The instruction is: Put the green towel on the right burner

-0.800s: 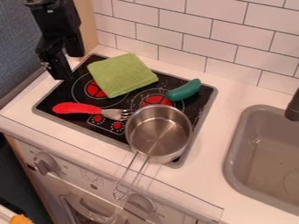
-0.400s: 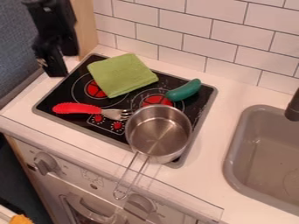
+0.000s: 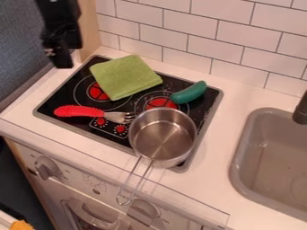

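The desk point(image 3: 219, 148) holds the stove point(image 3: 57, 97), and my claw point(image 3: 59, 62) is up by the stove's back left corner, apart from everything on it. It is open. The pot point(image 3: 162, 135) could spoil things most: it sits over the front of the right burner point(image 3: 157, 103), so a low swing might bump it, or the towel might land on its rim and hang crooked. The green towel point(image 3: 124, 77) lies folded flat, partly over the left burner point(image 3: 96, 91). It looks soft and thin, so if I pinch too high I may get only air, and if I pinch just a corner it may slip or unfold. The fork point(image 3: 78, 111) has its prongs right by the pot, so a dragging towel could snag them. The pickle point(image 3: 189, 93) lies at the right burner's back edge and could roll if pushed.
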Controlling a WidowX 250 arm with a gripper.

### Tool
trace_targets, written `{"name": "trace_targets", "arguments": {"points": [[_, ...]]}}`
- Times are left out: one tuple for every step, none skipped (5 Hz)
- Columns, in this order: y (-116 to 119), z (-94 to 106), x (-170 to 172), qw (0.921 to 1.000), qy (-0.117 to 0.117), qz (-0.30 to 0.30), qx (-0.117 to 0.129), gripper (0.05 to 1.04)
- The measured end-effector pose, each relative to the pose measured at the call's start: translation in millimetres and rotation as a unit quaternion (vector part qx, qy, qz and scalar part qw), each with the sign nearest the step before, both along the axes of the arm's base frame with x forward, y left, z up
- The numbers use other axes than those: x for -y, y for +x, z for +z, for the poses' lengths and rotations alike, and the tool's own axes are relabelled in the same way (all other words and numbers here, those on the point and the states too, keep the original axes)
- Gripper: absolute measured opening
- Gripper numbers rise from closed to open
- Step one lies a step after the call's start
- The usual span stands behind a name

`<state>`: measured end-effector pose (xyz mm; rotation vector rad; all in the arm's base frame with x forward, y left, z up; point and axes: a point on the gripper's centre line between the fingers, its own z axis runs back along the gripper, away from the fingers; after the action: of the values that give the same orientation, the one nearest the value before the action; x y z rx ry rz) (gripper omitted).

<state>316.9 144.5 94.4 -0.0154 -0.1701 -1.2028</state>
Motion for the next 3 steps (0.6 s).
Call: {"name": "trace_targets", "arguments": {"points": [[23, -8.2, 12, 0.9997, 0.0, -0.025, 0.003, 1.001], [42, -18.3, 21, 0.9988, 0.005, -0.045, 0.017, 1.001], [54, -26.0, 27, 0.998, 0.02, -0.053, 0.028, 1.001]]}}
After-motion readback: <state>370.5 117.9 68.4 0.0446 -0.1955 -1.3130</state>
